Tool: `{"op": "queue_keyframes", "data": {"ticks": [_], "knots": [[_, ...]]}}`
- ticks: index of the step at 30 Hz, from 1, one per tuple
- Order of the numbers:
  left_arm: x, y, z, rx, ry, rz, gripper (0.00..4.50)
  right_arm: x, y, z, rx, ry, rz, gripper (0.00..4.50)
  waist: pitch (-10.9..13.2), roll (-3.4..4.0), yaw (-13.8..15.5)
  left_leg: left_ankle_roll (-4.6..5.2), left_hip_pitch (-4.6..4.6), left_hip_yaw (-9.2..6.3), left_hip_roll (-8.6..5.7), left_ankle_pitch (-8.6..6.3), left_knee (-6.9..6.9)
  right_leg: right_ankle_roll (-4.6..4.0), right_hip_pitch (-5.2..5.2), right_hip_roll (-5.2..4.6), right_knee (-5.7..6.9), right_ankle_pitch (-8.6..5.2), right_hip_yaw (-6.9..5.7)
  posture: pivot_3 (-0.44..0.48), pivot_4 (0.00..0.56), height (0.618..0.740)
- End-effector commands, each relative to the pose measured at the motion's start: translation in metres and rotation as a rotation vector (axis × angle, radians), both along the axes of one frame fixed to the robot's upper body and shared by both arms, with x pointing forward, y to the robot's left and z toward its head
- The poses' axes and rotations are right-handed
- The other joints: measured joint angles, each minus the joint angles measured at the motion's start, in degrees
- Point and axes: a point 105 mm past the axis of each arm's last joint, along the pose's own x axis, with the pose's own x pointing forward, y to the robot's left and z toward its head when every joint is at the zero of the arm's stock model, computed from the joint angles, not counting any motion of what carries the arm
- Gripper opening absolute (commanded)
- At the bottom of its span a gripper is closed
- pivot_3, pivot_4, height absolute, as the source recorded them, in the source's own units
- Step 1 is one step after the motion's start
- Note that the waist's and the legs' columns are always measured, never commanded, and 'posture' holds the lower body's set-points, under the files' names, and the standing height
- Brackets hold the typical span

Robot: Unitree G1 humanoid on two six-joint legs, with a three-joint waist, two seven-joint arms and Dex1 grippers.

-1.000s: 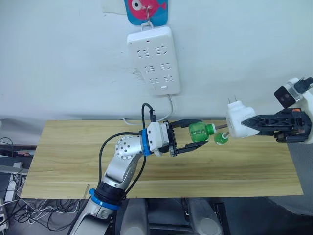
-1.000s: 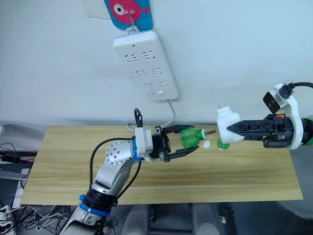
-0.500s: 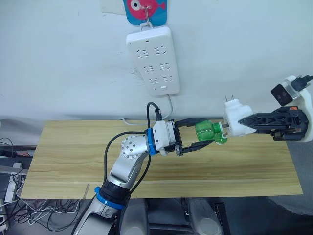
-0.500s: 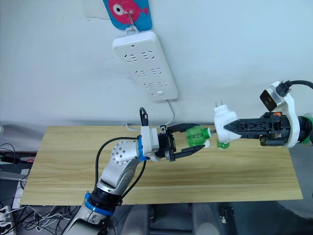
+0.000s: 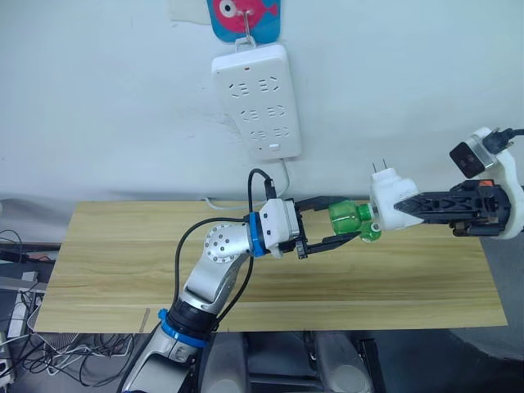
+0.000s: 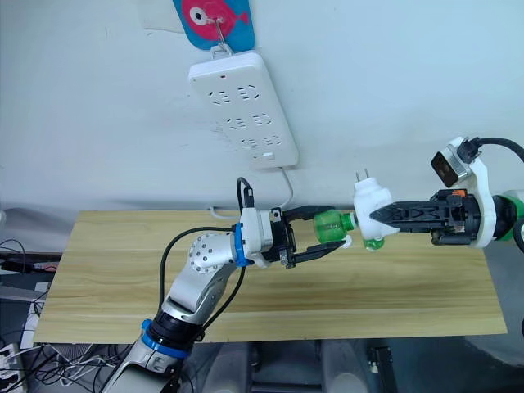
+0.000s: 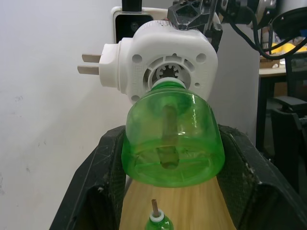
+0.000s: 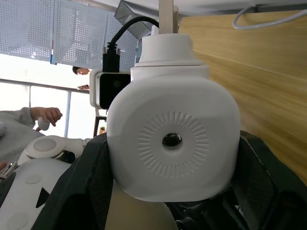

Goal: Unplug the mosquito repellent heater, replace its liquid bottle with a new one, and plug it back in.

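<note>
My left gripper (image 5: 347,219) is shut on a green liquid bottle (image 5: 345,216), holding it sideways above the wooden table (image 5: 123,254). My right gripper (image 5: 414,208) is shut on the white mosquito repellent heater (image 5: 390,203), whose plug prongs point toward the wall. The two meet in mid-air. In the left wrist view the bottle (image 7: 172,143) has its neck at the round toothed socket of the heater (image 7: 168,62). The right wrist view shows the heater (image 8: 172,139) top with its small round hole. A second green bottle (image 5: 373,233) stands on the table just below them.
A long white power strip (image 5: 256,98) hangs on the wall above the table, its cable running down onto the table's back edge. A fish-shaped hook plate (image 5: 244,16) holds it. A person (image 8: 29,122) sits far off in the background.
My left gripper carried the green bottle to the right while my right gripper brought the heater to the left. The gap between bottle neck and heater has closed.
</note>
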Motion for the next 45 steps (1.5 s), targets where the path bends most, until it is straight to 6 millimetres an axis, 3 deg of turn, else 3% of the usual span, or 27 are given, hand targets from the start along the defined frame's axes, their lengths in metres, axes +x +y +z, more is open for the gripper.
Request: {"op": "queue_keyframes", "data": {"ticks": [1, 8, 17, 25, 27, 30, 40, 45], "knots": [[-0.008, -0.004, 0.011, -0.019, -0.037, -0.014, 2.27, -0.005, 0.005, 0.009, 0.011, -0.041, 0.030, 2.97, 0.00, 0.00, 0.00, 0.00, 0.00, 0.00, 0.00, 0.00, 0.00, 0.00, 0.00, 0.00, 0.00, 0.00, 0.00, -0.206, 0.362, 0.740], [-0.013, -0.012, 0.015, -0.026, -0.042, -0.044, 2.27, -0.005, 0.011, 0.004, -0.028, -0.070, 0.025, 2.97, 0.00, 0.00, 0.00, 0.00, 0.00, 0.00, 0.00, 0.00, 0.00, 0.00, 0.00, 0.00, -0.01, 0.00, 0.00, -0.211, 0.362, 0.740], [-0.017, -0.021, 0.013, -0.039, -0.040, -0.071, 2.27, -0.015, 0.027, 0.013, -0.034, -0.127, 0.130, 2.97, 0.00, 0.00, -0.05, 0.00, 0.00, 0.00, 0.00, 0.00, -0.01, 0.00, 0.00, 0.00, -0.03, 0.00, 0.00, -0.224, 0.354, 0.740], [-0.017, -0.019, 0.010, -0.031, -0.043, -0.071, 2.27, -0.020, 0.025, 0.013, -0.051, -0.098, 0.155, 2.97, 0.00, 0.00, -0.11, 0.00, -0.01, 0.00, 0.00, 0.00, -0.02, 0.00, 0.00, 0.00, -0.08, 0.00, -0.01, -0.233, 0.352, 0.740], [-0.017, -0.019, 0.010, -0.032, -0.041, -0.070, 2.27, -0.021, 0.024, 0.013, -0.054, -0.093, 0.159, 3.70, 0.00, 0.00, -0.11, 0.00, -0.01, 0.00, 0.00, 0.00, -0.02, 0.00, 0.00, 0.00, -0.08, 0.00, -0.01, -0.234, 0.351, 0.740], [-0.016, -0.021, 0.012, -0.040, -0.036, -0.068, 2.27, -0.022, 0.025, 0.015, -0.053, -0.092, 0.169, 4.45, 0.00, 0.00, -0.11, 0.01, -0.03, 0.00, 0.00, 0.00, -0.02, 0.00, 0.00, 0.00, -0.11, 0.00, -0.02, -0.236, 0.354, 0.740], [-0.013, -0.019, 0.015, -0.062, -0.004, -0.064, 2.27, -0.030, 0.026, 0.008, -0.041, -0.065, 0.200, 4.45, 0.00, 0.00, -0.12, 0.02, -0.03, -0.01, 0.00, -0.01, -0.02, 0.00, 0.00, 0.00, -0.12, 0.00, -0.03, -0.232, 0.348, 0.740], [-0.009, -0.019, 0.021, -0.087, 0.013, -0.058, 2.27, -0.055, 0.024, -0.005, -0.027, 0.026, 0.280, 4.45, 0.00, 0.00, 0.10, 0.02, -0.04, -0.03, 0.01, -0.01, -0.01, 0.00, 0.00, 0.00, -0.12, 0.00, -0.06, -0.229, 0.347, 0.740]]}}
